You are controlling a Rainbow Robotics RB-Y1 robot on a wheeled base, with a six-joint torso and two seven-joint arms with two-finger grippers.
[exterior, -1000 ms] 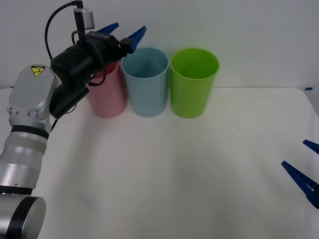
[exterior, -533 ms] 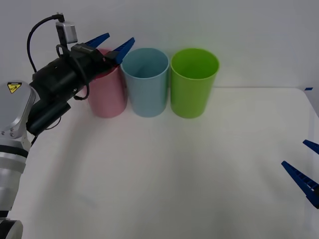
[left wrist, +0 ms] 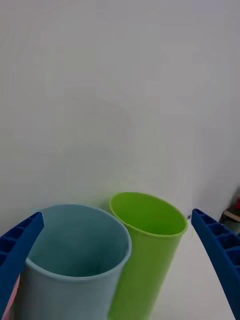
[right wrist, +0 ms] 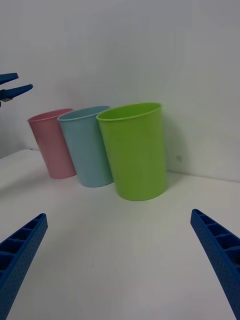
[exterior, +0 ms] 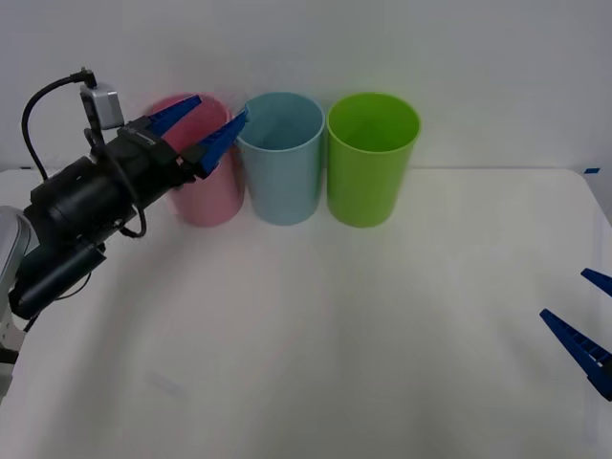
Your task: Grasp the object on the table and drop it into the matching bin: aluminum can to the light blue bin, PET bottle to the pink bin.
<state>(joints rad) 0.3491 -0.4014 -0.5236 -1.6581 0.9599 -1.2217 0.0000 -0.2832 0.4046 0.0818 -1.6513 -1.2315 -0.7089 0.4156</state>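
Observation:
The aluminum can is out of view. The pink bin (exterior: 206,196), the light blue bin (exterior: 280,172) and a lime green bin (exterior: 371,163) stand in a row at the back of the white table (exterior: 335,316). My left gripper (exterior: 222,106) hangs open and empty in front of the pink bin's rim, its fingers pointing toward the light blue bin. The left wrist view looks past the open left gripper (left wrist: 117,214) at the light blue bin (left wrist: 75,270). My right gripper (exterior: 564,294) is parked open at the table's right edge.
In the right wrist view the three bins stand side by side: pink bin (right wrist: 52,145), light blue bin (right wrist: 87,145), green bin (right wrist: 135,150), with a white wall close behind them. The left gripper (right wrist: 22,81) shows above the pink one. Bare tabletop lies in front.
My left arm has drawn back to the left and lower, from above the light blue bin's rim to in front of the pink bin, staying open. The right arm has not moved.

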